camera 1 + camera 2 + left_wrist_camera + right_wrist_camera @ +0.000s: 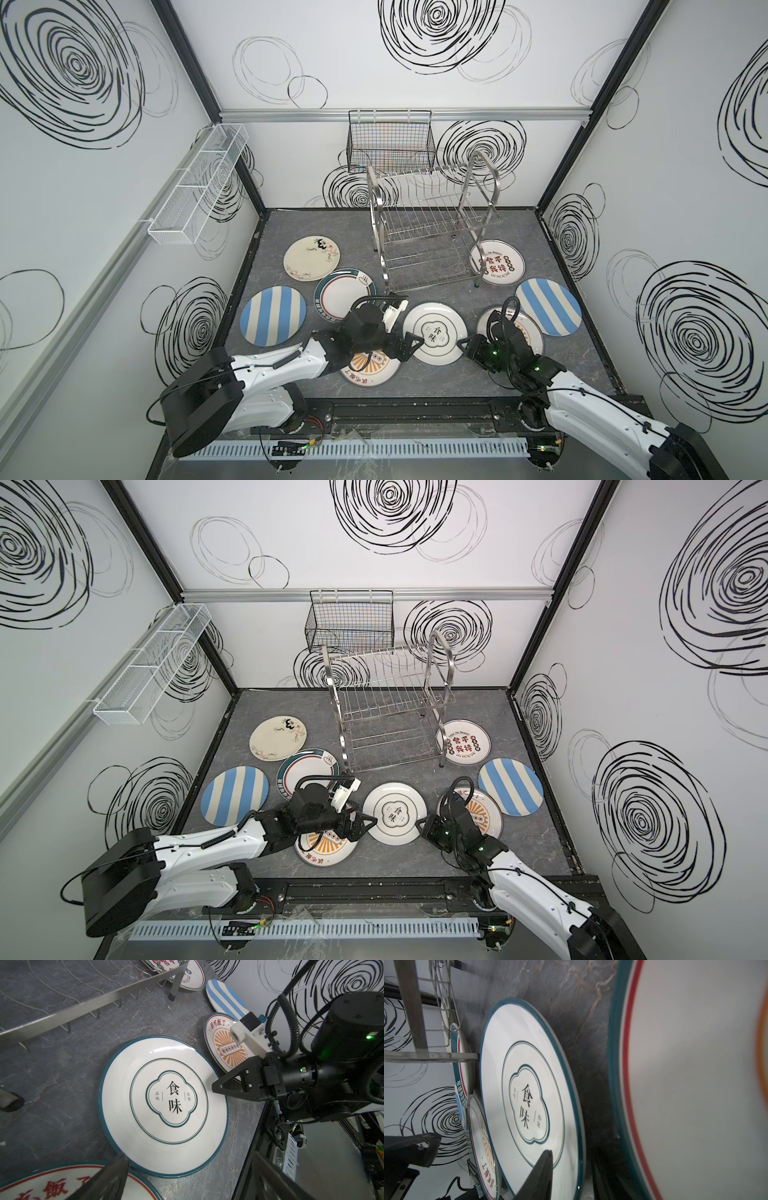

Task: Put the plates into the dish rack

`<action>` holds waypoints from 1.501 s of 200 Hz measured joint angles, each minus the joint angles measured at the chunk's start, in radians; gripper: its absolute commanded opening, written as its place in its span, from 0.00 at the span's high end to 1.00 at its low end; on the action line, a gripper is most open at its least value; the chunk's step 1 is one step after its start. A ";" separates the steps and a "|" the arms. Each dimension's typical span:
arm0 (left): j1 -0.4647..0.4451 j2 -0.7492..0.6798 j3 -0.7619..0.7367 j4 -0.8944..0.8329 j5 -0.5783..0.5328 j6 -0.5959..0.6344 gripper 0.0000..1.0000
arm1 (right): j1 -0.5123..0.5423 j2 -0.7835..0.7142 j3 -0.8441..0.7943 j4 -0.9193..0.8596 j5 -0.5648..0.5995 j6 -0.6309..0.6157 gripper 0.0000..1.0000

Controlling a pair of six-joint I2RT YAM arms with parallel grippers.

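Plates (435, 332) round, glossy, rack (432, 216) s/s wire

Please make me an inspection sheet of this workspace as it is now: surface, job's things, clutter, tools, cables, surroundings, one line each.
surface: grey marbled table, no spill seen.
job's things: dish rack upright at the back, empty; eight plates flat on the table, red-lettered plate partly under the rack.
clutter: nothing seen.
tools: left tool open beside the rim of the white plate; right tool at the opposite rim, one finger over it, grip unclear.
cables: black corrugated hose loops over each wrist; none seen caught.
surroundings: black wire basket on back wall, white mesh tray on left wall.
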 measured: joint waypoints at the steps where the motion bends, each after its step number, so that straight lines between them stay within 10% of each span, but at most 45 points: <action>1: 0.000 0.000 0.000 0.000 0.000 0.000 0.04 | 0.000 0.001 0.000 0.002 0.000 0.000 0.69; 188: 0.055 0.001 0.129 -0.105 0.032 0.054 0.04 | 0.000 -0.140 0.065 -0.164 0.138 -0.008 1.00; 300: 0.461 -0.124 0.251 -0.406 0.216 0.114 0.04 | 0.000 0.014 0.571 -0.597 0.319 -0.329 1.00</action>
